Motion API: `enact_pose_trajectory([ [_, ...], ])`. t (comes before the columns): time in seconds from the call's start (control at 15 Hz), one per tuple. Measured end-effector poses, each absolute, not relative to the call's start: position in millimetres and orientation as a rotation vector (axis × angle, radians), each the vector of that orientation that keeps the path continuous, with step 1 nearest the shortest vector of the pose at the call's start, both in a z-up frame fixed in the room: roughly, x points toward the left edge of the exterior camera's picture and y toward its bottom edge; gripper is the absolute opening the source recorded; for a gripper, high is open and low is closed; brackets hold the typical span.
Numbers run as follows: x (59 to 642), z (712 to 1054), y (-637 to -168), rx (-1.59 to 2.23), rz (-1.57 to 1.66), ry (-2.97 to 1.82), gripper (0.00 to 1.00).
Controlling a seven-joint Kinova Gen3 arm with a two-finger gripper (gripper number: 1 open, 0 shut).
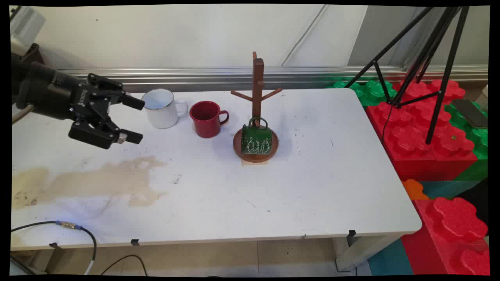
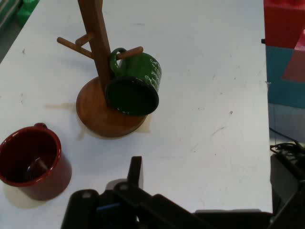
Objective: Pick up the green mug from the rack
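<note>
1. The gripper (image 1: 134,119) hovers above the tabletop (image 1: 218,191) at the left, jaws spread wide and holding nothing.
2. Nearest it stands a white mug (image 1: 161,108), just beside the upper fingertip; a red mug (image 1: 206,118) stands upright next to that.
3. Further right, a green mug (image 1: 256,139) hangs by its handle from a low peg of the wooden mug tree (image 1: 257,89), tilted over the tree's round base.
4. A brownish stain (image 1: 105,181) marks the tabletop below the gripper.

Black two-finger tool (image 1: 133,120), matte, angular linkage plates with visible pivot screws, blocky fingertips. Small white lettering on its body. Behind it a round black wrist housing (image 1: 43,95). One fingertip shows a pale metallic patch. Hand view: black linkage, rounded pivot bosses.
</note>
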State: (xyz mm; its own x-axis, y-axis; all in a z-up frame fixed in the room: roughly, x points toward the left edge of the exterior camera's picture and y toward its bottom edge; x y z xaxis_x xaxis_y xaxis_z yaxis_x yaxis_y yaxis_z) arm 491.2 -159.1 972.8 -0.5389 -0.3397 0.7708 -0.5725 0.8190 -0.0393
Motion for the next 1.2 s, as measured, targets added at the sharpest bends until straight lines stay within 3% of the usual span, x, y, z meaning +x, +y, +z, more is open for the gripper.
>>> enact_pose_trajectory([
  [0.67, 447.6, 976.2, -197.1, 0.775, 0.338, -2.214, 1.0],
  [1.2, 403.2, 951.7, -227.0, 0.866, 0.316, -2.269, 1.0],
])
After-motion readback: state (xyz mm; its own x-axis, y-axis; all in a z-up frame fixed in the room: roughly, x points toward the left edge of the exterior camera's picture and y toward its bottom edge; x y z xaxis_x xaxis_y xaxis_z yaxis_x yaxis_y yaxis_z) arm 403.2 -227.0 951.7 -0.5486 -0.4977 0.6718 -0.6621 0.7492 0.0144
